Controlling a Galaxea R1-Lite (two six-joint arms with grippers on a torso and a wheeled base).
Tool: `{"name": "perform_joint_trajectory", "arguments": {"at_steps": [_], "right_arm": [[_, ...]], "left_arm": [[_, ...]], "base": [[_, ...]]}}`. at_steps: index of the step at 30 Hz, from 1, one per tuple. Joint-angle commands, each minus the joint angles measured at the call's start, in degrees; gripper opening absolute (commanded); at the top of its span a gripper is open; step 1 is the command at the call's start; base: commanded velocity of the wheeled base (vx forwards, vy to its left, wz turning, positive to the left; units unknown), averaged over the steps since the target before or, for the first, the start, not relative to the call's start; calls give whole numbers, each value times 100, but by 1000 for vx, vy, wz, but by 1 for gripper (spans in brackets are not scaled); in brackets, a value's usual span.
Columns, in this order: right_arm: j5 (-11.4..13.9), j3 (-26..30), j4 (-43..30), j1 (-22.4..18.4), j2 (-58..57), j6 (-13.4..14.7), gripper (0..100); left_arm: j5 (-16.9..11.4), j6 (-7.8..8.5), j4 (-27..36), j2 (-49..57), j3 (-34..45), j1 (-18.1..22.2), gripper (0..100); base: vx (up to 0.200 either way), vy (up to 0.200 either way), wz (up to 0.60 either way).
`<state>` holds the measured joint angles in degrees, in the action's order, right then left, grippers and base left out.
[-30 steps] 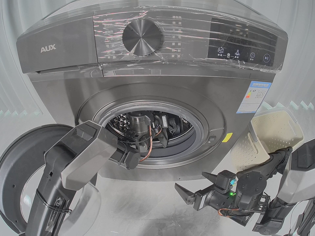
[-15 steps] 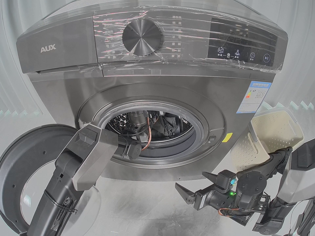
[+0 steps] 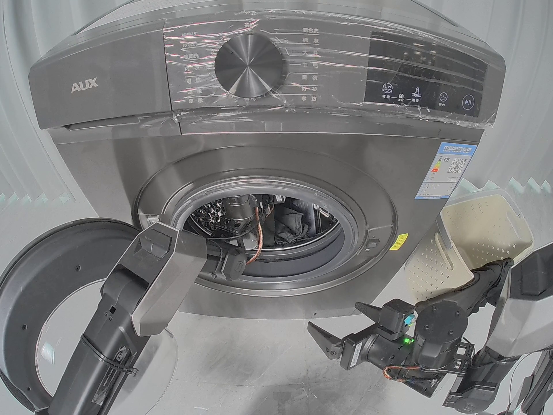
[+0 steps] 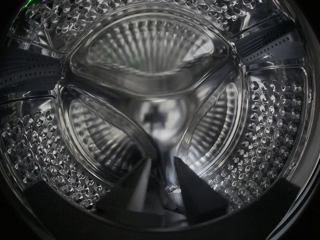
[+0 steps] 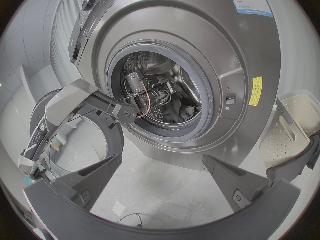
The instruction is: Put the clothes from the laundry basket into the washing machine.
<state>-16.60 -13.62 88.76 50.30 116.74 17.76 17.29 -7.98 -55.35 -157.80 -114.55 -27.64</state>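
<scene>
The machine (image 3: 276,145) stands at twelve o'clock, straight ahead, with its round door (image 3: 40,295) swung wide open at eight o'clock of the drum mouth. The left arm goes in through that mouth, a coppery coiled cable (image 3: 262,234) looping down at its wrist. The left end effector (image 4: 161,160) sits inside the drum (image 4: 153,54), its two fingers parted with nothing clamped between them, pointing at the dimpled steel wall and the three-lobed back plate. The clothes (image 3: 291,223), a dark crumpled bundle, lie low in the drum toward four o'clock of the mouth, just beside the left wrist; whether they touch it I cannot tell. The right end effector (image 3: 337,321) hovers low over the grey floor (image 3: 247,364) at five o'clock of the mouth, out in front of the machine and well apart from the clothes, its jaws spread wide and holding nothing. The cream, perforated basket (image 3: 489,231) stands upright at four o'clock, just beside the machine's lower right corner, with its opening facing up. Up on the fascia, the big metal dial (image 3: 249,65) sits at twelve o'clock of the mouth, and the dark panel (image 3: 429,82) lies at three o'clock of the dial, both under crinkled clear film (image 3: 242,116). A blue label (image 3: 446,170) is stuck at two o'clock of the mouth and a small yellow sticker (image 3: 398,241) at three o'clock.
</scene>
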Motion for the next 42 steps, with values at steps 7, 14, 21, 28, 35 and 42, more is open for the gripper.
{"name": "perform_joint_trajectory", "arguments": {"at_steps": [7, 14, 21, 28, 35, 42], "right_arm": [[-1, -1, 1, -38, -11, -1, 100], [8, -1, 1, -46, -37, -10, 100], [8, 8, 1, -64, -72, -18, 100], [8, 26, 1, -64, -72, -18, 100], [-1, 78, 1, -99, -125, -10, 100], [-1, 228, -8, -196, -485, -18, 100]], "left_arm": [[20, -10, 59, 443, 873, -418, 100], [20, 7, 77, 891, 1770, -778, 100], [12, 7, -99, 1568, 3475, -1156, 100], [12, -1, -706, 2156, 4899, -1174, 100], [12, -63, -1286, 3141, 6648, -1411, 100], [29, -80, -2499, 4354, 8784, -1939, 100]], "base": [[0, 0, 0], [0, 0, 0], [0, 0, 0], [0, 0, 0], [0, 0, 0], [0, 0, 0]]}}
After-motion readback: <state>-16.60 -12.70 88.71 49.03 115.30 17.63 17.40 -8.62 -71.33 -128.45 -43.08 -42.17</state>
